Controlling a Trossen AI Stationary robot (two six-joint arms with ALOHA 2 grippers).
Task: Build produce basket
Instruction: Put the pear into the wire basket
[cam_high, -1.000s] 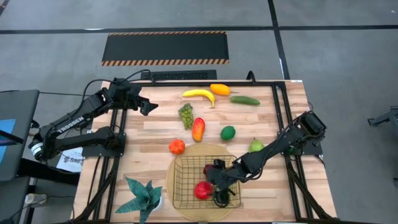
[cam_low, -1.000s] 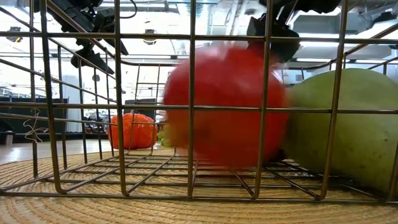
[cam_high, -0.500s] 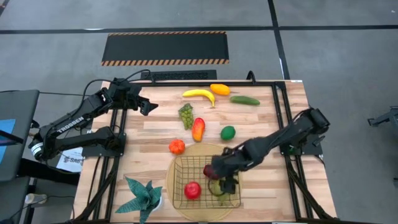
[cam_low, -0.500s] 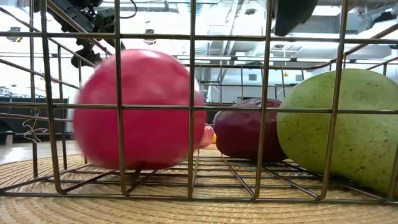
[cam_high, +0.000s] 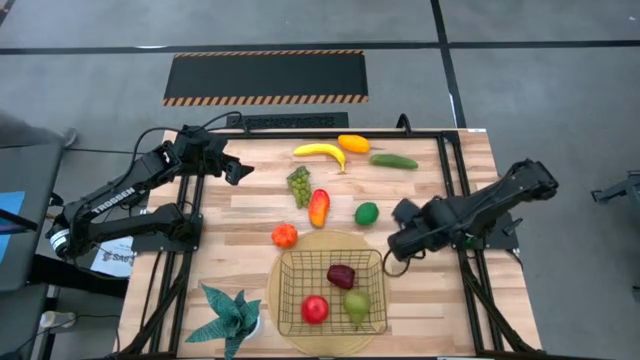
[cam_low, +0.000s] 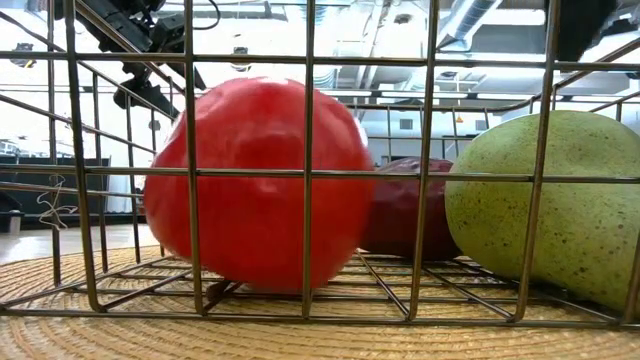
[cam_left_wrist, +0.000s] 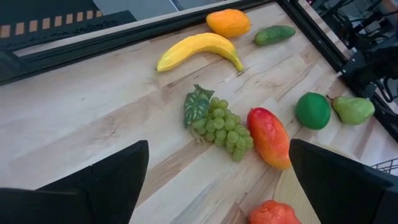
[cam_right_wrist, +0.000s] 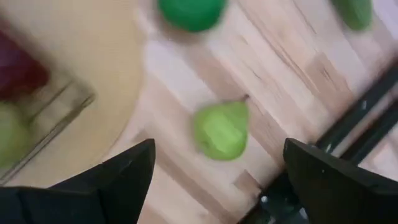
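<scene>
Grey floor surrounds the wooden counter (cam_high: 250, 215) in the high view. The right pincer (cam_high: 398, 240) hangs with fingers apart and empty, just beside the basket (cam_high: 331, 292)'s far right corner. Inside the basket, near this pincer, lie a red apple (cam_high: 315, 308), a dark red fruit (cam_high: 341, 275) and a green fruit (cam_high: 356, 305). A lime (cam_high: 367, 213) sits close to the pincer on its far side. The left pincer (cam_high: 236, 170) waits at the far left edge, fingers apart, with the banana (cam_high: 320, 152), grapes (cam_high: 299, 185), mango (cam_high: 319, 207) and tomato (cam_high: 285, 236) spread between the two pincers. A teal plant (cam_high: 228, 315) stands left of the basket.

Low view: behind the basket's wire grid the red apple (cam_low: 255, 195) partly hides the dark red fruit (cam_low: 405, 210); the green fruit (cam_low: 545, 215) sits alongside.

Left wrist view: both dark fingers (cam_left_wrist: 106, 183) stand wide apart above the counter; grapes (cam_left_wrist: 221, 127), banana (cam_left_wrist: 199, 50), mango (cam_left_wrist: 268, 138), an orange fruit (cam_left_wrist: 228, 22) and a cucumber (cam_left_wrist: 274, 34) lie ahead.

Right wrist view: fingers (cam_right_wrist: 124, 177) are spread, nothing between them; a pear (cam_right_wrist: 221, 129) lies on the counter directly ahead, the lime (cam_right_wrist: 189, 12) beyond it.
</scene>
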